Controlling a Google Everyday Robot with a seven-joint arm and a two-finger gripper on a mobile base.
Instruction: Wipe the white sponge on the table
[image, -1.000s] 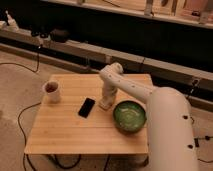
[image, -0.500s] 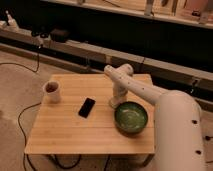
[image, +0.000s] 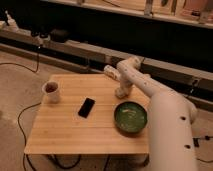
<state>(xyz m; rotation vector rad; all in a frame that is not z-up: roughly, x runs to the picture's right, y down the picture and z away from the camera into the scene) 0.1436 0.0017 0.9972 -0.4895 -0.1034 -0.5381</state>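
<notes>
The table (image: 70, 132) is low, with a light bamboo-plank top. My white arm reaches in from the lower right, bends above the far edge and points down. My gripper (image: 121, 93) is down at the table top, right of centre and just beyond the green bowl (image: 131, 118). I cannot make out the white sponge as a separate thing; a pale lump at the gripper's tip blends with it.
A black phone (image: 86, 107) lies mid-table, left of the gripper. A white cup (image: 51, 92) with dark contents stands at the left. A longer white bottle-like object (image: 111, 71) lies at the far edge. Cables run over the floor on the left.
My gripper has slid to the right along the table top and a little farther back, from beside the phone to beyond the bowl. The other objects have not moved.
</notes>
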